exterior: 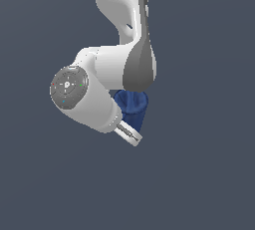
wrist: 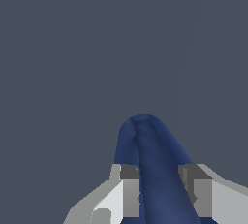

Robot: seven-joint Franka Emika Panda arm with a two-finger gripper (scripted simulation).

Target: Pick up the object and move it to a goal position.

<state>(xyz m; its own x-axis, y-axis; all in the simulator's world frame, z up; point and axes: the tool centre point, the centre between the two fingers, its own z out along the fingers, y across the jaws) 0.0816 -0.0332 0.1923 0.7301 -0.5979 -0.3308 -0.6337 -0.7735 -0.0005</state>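
The object is a large dark blue pitcher [exterior: 132,107], seen in the exterior view half hidden behind the white arm's wrist. In the wrist view the pitcher [wrist: 150,155] runs out between the two grey fingers [wrist: 130,189], which press on it from both sides. My gripper [wrist: 160,189] is shut on the pitcher. In the exterior view the fingers are mostly hidden by the wrist and the pitcher; only a light grey edge of the hand shows below the pitcher. Which side the pitcher's handle is on I cannot make out.
Plain dark grey-blue ground fills both views around the arm [exterior: 124,50]. No other objects or edges show.
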